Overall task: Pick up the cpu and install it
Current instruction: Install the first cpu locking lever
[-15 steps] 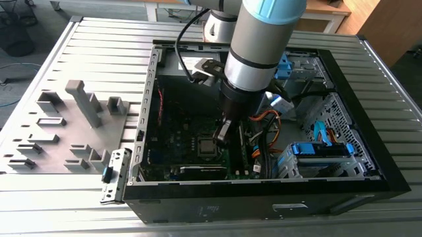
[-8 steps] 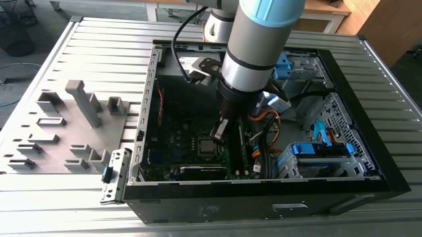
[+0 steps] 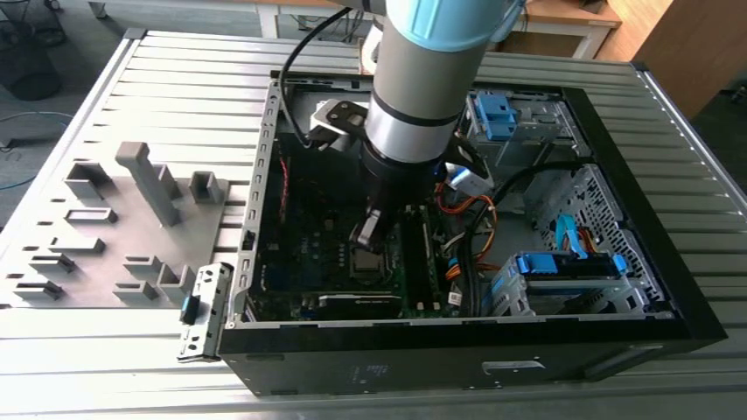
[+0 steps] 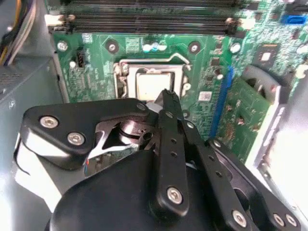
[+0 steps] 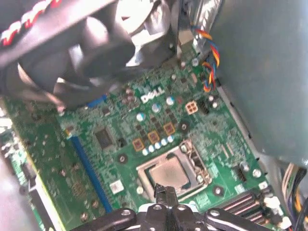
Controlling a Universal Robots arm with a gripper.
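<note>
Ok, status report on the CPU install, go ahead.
Gripper down inside the case, fingertips just over the socket. CPU lying flat in the socket frame on the motherboard. Nothing lying across the socket.

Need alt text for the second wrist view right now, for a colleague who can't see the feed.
The black claw hangs just above the cpu, a silver square already lying in its metal-framed socket on the green motherboard. Black memory slots run beyond the socket, and a blue connector strip stands beside it.
</note>
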